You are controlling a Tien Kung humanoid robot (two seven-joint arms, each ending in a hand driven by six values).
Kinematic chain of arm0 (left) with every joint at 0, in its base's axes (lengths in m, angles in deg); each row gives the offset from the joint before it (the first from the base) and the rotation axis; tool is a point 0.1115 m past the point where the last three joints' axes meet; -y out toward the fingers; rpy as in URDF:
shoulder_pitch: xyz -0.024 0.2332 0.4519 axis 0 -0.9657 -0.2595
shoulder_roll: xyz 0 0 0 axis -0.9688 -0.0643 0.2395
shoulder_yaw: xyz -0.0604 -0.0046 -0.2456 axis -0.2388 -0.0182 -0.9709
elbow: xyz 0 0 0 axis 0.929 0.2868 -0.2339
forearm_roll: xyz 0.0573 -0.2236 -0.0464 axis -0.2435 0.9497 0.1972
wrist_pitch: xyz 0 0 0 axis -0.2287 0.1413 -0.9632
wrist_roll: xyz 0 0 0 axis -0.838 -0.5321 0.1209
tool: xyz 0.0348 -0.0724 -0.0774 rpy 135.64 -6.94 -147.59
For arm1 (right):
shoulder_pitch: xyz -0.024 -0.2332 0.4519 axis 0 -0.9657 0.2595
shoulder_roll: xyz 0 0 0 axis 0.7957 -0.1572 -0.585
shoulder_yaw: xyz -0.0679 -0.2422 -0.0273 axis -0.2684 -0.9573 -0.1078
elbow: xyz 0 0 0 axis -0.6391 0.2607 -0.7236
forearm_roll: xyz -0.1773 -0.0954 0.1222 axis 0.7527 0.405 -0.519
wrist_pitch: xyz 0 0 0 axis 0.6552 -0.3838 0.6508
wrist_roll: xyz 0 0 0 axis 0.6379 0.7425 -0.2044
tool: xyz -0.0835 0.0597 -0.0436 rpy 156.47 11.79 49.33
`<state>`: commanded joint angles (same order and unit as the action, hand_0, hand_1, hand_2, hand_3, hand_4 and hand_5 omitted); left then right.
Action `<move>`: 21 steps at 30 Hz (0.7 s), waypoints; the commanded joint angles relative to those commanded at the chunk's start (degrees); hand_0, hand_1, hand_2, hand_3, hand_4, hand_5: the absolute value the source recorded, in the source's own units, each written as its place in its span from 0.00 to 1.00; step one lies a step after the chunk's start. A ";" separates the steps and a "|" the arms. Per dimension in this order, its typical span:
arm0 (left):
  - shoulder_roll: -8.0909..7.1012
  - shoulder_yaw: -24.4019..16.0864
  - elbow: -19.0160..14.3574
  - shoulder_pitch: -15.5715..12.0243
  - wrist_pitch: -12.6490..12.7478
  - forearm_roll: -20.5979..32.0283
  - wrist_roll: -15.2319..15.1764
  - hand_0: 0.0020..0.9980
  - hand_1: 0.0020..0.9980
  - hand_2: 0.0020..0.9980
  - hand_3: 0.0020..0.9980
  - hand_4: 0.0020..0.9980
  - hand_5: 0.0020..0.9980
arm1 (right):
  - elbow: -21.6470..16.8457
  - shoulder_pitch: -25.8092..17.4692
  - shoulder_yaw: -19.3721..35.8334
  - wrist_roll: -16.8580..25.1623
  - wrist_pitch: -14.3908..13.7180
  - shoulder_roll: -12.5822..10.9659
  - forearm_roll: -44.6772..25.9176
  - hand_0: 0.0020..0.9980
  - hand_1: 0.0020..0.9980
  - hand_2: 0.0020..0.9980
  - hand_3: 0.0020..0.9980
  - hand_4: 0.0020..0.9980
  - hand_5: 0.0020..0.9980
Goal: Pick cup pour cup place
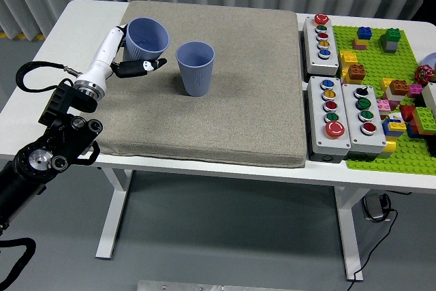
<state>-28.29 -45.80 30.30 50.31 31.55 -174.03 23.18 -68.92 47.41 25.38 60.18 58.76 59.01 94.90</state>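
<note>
Above the mat point(204, 120), a tilted cup point(147, 39) is gripped by the left hand point(126, 56), beside an upright cup point(195, 67).

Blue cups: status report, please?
Left hand grips left cup, lifted and tilted toward standing cup. Right hand unseen. Nothing between them.

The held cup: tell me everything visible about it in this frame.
The held cup is a blue-lavender tumbler with faint vertical ribbing, plastic-looking, wider at the rim than at the base. It is tilted, with its mouth facing up and toward the camera; the inside shows no visible contents. The left hand grips it from the left and below, dark fingers wrapped around its side. It appears lifted above the grey mat, left of the second cup, which stands upright; the two do not touch.
</note>
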 joint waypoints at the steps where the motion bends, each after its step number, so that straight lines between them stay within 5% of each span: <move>1: 0.08 0.06 0.10 0.22 0.06 -0.48 0.18 0.59 0.55 0.54 0.57 0.89 0.14 | 0.00 0.02 -0.01 0.01 0.02 -0.02 -0.01 0.70 0.71 0.66 0.63 0.03 0.33; 21: 0.86 1.98 0.95 3.77 1.37 -13.20 4.84 0.59 0.55 0.54 0.57 0.89 0.17 | -0.02 0.50 -0.17 -0.03 -0.10 -0.10 -0.54 0.70 0.71 0.66 0.63 0.04 0.33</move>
<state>-27.42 -43.82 31.25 54.07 32.92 -187.23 28.02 -68.94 47.90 25.21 60.15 58.66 58.91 94.36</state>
